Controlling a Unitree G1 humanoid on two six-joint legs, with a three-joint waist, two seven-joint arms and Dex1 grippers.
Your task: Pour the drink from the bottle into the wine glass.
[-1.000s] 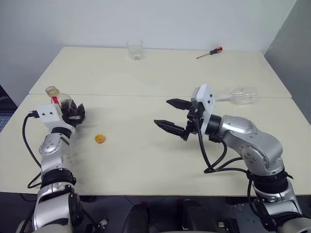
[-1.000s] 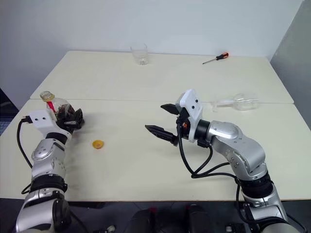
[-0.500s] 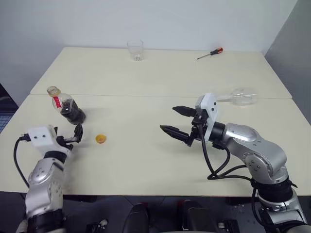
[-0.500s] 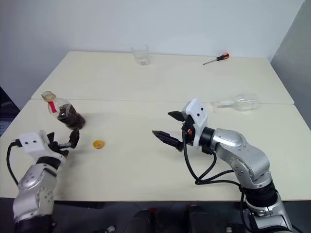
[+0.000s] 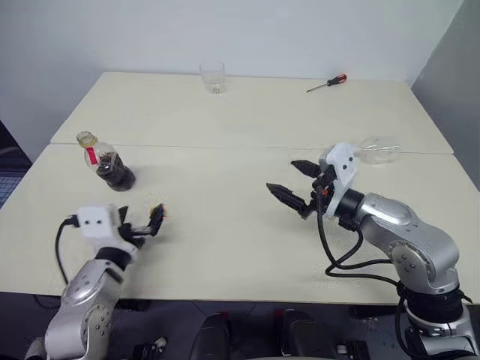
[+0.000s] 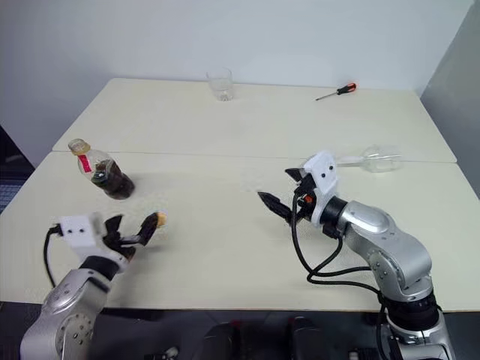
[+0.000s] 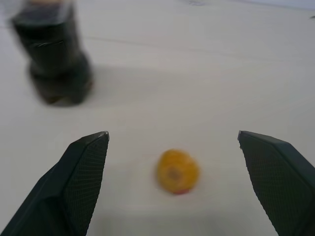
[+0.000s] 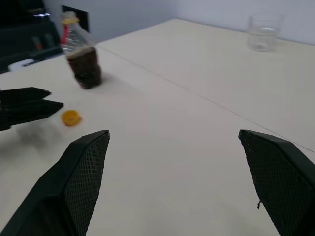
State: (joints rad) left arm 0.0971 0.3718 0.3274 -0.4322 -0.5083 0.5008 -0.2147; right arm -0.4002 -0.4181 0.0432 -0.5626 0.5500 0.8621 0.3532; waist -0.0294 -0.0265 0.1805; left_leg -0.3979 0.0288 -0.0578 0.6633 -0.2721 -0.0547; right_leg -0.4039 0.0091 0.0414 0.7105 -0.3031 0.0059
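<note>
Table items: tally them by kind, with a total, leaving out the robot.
Bottles: 1, bottle, uncapped
Bottle caps: 1, orange cap
Wine glasses: 1, wine glass, lying on its side
Tumblers: 1, tumbler
Screwdrivers: 1, screwdriver
Total: 5

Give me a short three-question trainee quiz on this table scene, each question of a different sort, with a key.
1. True or false: the bottle stands upright with its cap screwed on.
2. Multiple choice: the wine glass is
A. standing by the tumbler
B. lying on its side, on the robot's right
C. held in the right hand
3. Fill in: the orange cap lies on the table between the open fingers of the ____ hand.

Key:
1. False. It stands upright, but its neck is open and the cap lies on the table.
2. B
3. left
</note>
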